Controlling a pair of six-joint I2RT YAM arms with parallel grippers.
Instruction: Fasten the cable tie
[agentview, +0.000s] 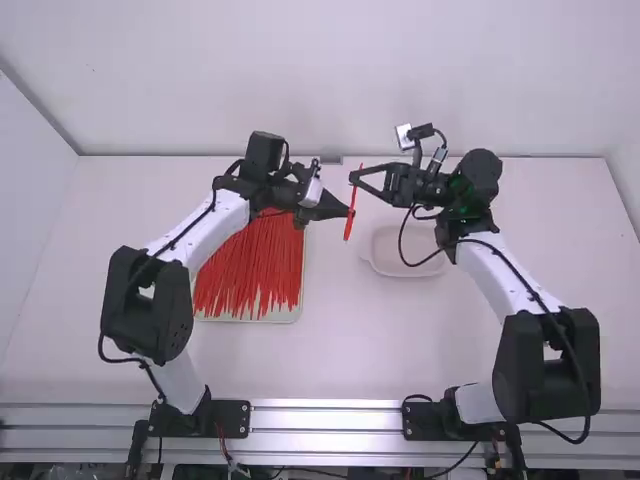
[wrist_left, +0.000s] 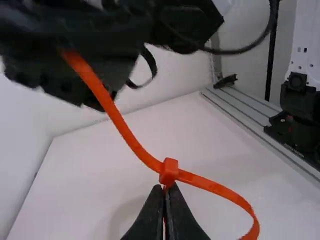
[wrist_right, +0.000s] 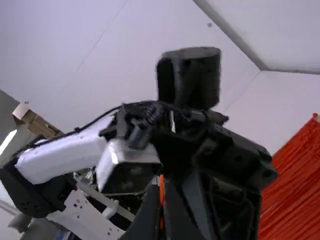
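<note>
One white table (agentview: 340, 330), two arms on it. On its left side is a flat tray (agentview: 272, 318) carrying a heap of red ties (agentview: 250, 265), too many to count. To the right of the middle sits a single white dish (agentview: 385, 262).

The left arm (agentview: 190, 240) stretches over the tray and bends in towards the middle. The right arm (agentview: 500, 270) rises from its base and turns left above the dish. The two claws meet in the air between tray and dish.

Between them hangs one red cable tie (agentview: 348, 222), clear of the table. The left claw (agentview: 338, 208) has its fingers pressed together, pinching the tie just under its square head (wrist_left: 169, 171). From there one end runs up into the other claw and the rest curls round in a loop back to the head. The right claw (agentview: 357, 180) grips higher on the strap. Its fingers (wrist_right: 150, 215) look closed on a sliver of red, though that view is crowded.
</note>
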